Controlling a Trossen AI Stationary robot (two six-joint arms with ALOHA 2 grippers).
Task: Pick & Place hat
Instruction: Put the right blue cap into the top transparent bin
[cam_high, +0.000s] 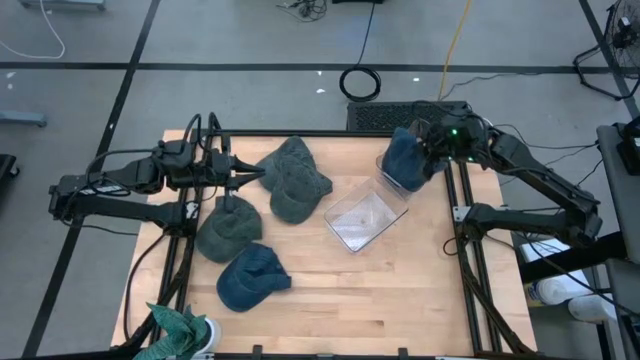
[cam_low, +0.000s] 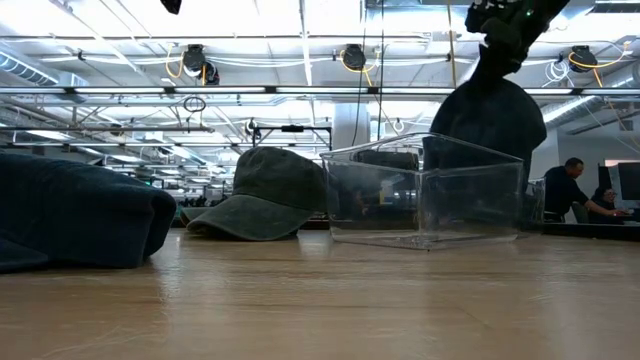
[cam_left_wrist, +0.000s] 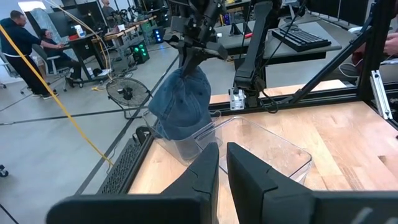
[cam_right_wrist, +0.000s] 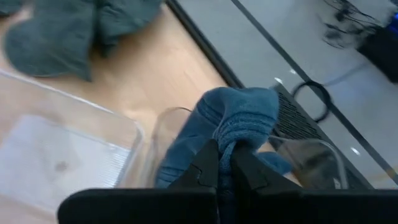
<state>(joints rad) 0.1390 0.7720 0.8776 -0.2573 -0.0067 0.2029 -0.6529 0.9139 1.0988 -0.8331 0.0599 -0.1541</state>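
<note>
A blue denim hat (cam_high: 403, 160) hangs from my right gripper (cam_high: 432, 152), which is shut on it above the far right end of a clear plastic container (cam_high: 362, 220). In the low view the hat (cam_low: 490, 118) shows over and behind the container's wall (cam_low: 430, 190); whether it touches the container, I cannot tell. My left gripper (cam_high: 250, 180) waits at the far left, pointing level toward the right, shut with nothing in it. Two green hats (cam_high: 292, 178) lie beside it. My right gripper pinches a bunched fold of the hat's blue cloth (cam_right_wrist: 239, 134) between its two fingers (cam_right_wrist: 207, 163). The fingers slant down from the table's right side. The hat (cam_left_wrist: 180, 102) hangs slack below them, lifted clear of the table.
A grey-green hat (cam_high: 228, 230) and another blue hat (cam_high: 252, 277) lie on the wood at the near left. A green plant in a white pot sits at the near left corner. Bare wood lies near and to the right of the container. People sit in the room beyond.
</note>
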